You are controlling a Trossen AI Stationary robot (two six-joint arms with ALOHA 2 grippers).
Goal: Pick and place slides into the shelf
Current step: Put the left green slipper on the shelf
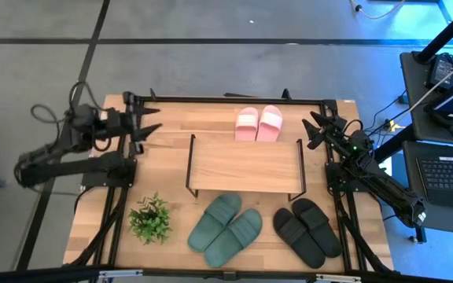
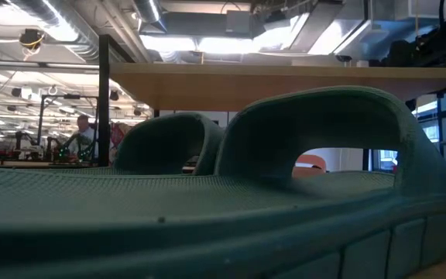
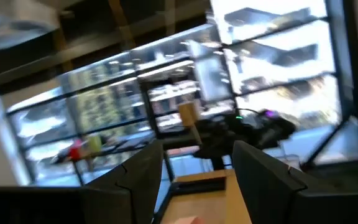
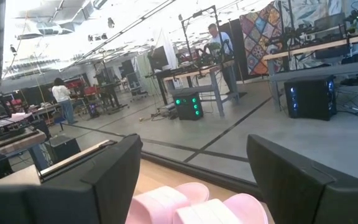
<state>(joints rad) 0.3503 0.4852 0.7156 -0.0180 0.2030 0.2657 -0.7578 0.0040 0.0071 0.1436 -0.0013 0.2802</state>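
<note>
The shelf (image 1: pixel 244 164) stands mid-table on its thin black legs. The pink slides (image 1: pixel 258 123) lie side by side behind it, near the far edge; they also show in the right wrist view (image 4: pixel 191 205). The green slides (image 1: pixel 226 229) lie on the near side of the shelf and fill the low view (image 2: pixel 285 194). The black slides (image 1: pixel 307 229) lie to their right. My left gripper (image 1: pixel 152 118) is open, raised near the far left corner. My right gripper (image 1: pixel 311 130) is open, raised right of the pink slides.
A small green potted plant (image 1: pixel 149 218) stands at the near left of the table. Black frame rails (image 1: pixel 234 100) run along the table's far edge and sides. A laptop (image 1: pixel 451 169) and stands sit off the table to the right. People stand far off in the room.
</note>
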